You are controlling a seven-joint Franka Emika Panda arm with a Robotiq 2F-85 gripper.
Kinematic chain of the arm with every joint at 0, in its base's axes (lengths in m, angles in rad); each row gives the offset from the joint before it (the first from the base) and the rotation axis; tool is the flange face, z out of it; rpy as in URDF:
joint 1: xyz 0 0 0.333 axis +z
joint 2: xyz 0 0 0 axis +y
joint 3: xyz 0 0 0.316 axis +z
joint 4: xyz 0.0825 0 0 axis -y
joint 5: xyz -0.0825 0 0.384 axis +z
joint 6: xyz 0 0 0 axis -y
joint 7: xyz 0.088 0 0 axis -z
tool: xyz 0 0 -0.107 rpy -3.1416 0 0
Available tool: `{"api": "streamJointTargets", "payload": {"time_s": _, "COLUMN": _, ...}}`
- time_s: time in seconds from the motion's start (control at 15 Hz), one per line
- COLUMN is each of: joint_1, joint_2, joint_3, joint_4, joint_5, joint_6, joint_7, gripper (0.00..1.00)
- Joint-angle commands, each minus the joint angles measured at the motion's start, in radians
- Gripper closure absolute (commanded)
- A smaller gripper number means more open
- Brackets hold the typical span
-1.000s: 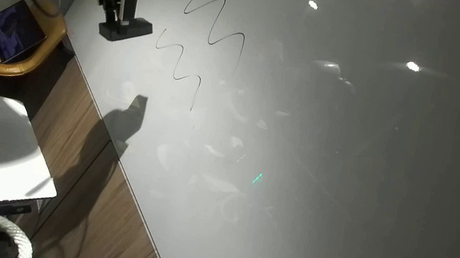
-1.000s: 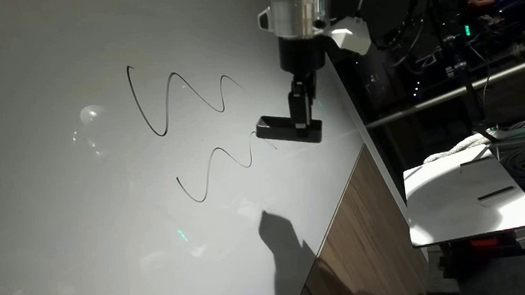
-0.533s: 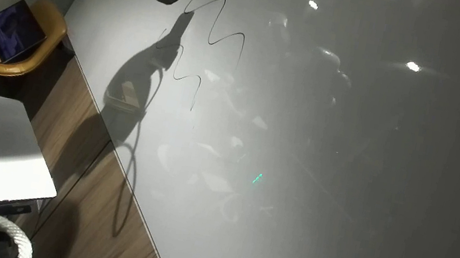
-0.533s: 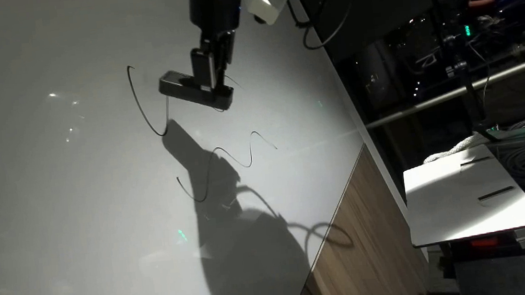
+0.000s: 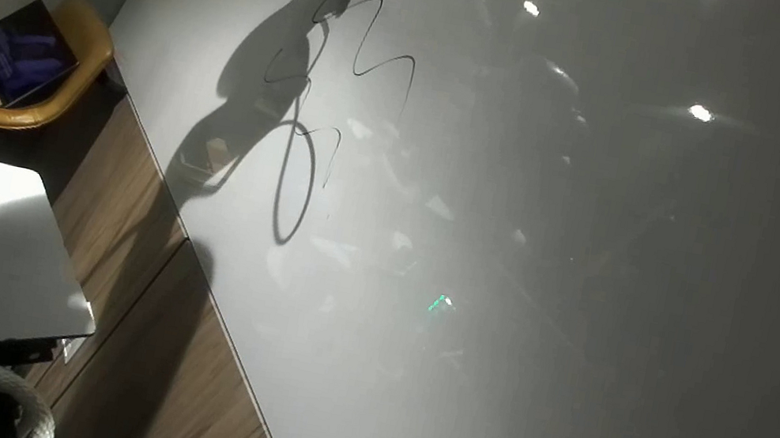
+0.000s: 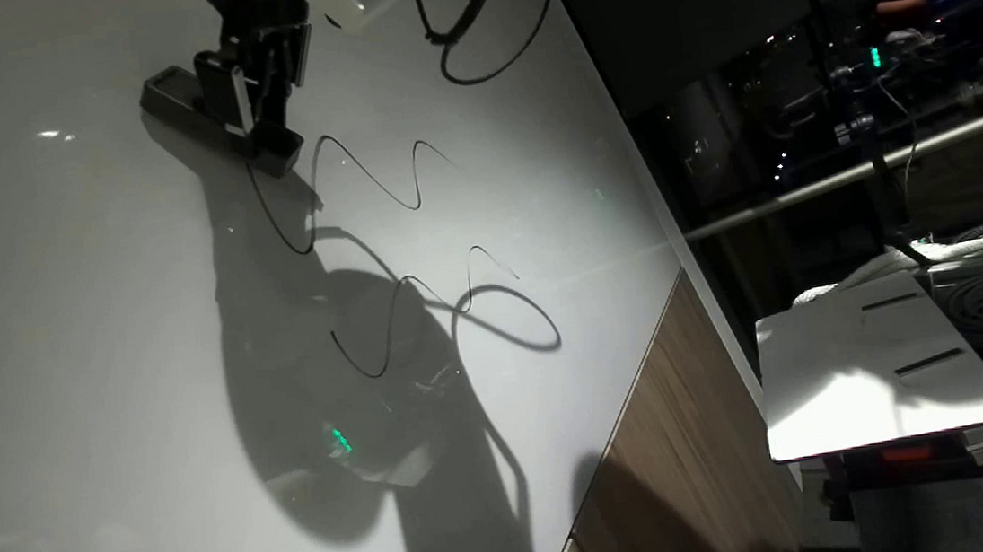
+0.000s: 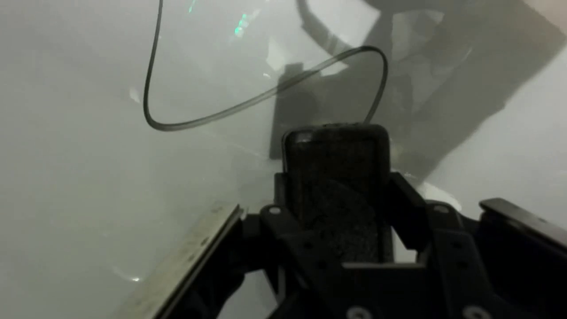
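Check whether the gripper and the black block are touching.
Touching: the wrist view shows the gripper closed on the black block, jaws against both sides.

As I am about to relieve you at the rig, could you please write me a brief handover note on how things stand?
End effector: closed on the black block.
Things: in the wrist view, one end of the nearer wavy line runs out of sight behind the block; the other wavy line lies apart from it. Whether the block touches the glossy surface, I cannot tell.
Done: the block is gripped and brought to the nearer line.
Left: both lines are still plainly drawn, neither wiped away.
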Motion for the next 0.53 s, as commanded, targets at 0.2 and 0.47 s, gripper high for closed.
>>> {"api": "streamJointTargets", "payload": {"time_s": 0.2, "joint_1": 0.195, "joint_2": 0.138, "joint_3": -0.192, "joint_4": 0.153, "joint_5": -0.116, "joint_6": -0.062, "joint_7": 0.025, "gripper": 0.71}}
{"api": "streamJointTargets", "payload": {"time_s": 0.47, "joint_1": 0.284, "joint_2": 0.138, "joint_3": -0.311, "joint_4": 0.147, "joint_5": -0.089, "joint_6": -0.048, "joint_7": 0.014, "gripper": 0.71}}
